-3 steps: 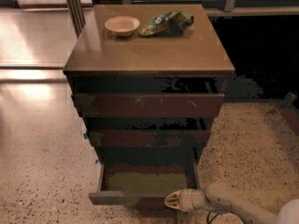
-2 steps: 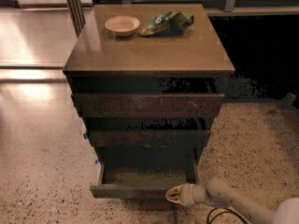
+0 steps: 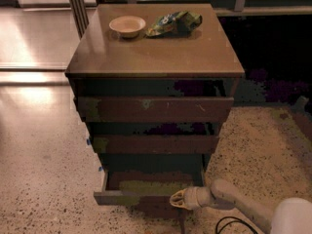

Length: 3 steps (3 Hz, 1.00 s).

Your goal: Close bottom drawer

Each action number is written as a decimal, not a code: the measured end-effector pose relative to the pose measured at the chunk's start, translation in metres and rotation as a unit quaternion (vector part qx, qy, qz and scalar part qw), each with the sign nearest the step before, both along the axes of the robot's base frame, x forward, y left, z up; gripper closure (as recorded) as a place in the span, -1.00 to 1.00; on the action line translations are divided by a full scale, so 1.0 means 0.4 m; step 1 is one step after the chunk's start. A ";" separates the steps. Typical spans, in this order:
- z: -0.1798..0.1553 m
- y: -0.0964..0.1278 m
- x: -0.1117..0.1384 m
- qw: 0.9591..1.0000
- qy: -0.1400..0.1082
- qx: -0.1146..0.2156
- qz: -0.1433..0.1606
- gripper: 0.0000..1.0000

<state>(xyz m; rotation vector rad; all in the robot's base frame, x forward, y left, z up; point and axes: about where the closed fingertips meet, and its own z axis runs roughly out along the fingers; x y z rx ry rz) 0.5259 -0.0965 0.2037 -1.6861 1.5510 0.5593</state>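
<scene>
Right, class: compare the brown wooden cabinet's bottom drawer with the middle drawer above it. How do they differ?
The bottom drawer sticks out, showing a grey-green floor; the middle drawer sits further in, showing only its front. The pale robot claw is at the bottom drawer's front edge; nothing touches the middle drawer. Both have plain dark-brown, handleless fronts.

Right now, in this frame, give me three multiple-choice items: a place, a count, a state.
1. Where is the gripper? A. on top of the cabinet B. left of the cabinet, apart C. at the bottom drawer's front, right part
2. Things on the cabinet top? A. none B. two C. four
3. The bottom drawer is: A. partly out B. shut flush C. lying on the floor
Answers: 1 C, it sits at that front; 2 B, a pale bowl and a green snack bag; 3 A, its floor shows behind the front.
</scene>
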 end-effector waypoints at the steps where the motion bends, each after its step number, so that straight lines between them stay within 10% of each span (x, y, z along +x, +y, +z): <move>1: 0.000 0.014 0.057 1.000 -0.007 0.000 0.015 1.00; 3: -0.007 -0.002 0.105 0.999 -0.022 -0.015 0.019 1.00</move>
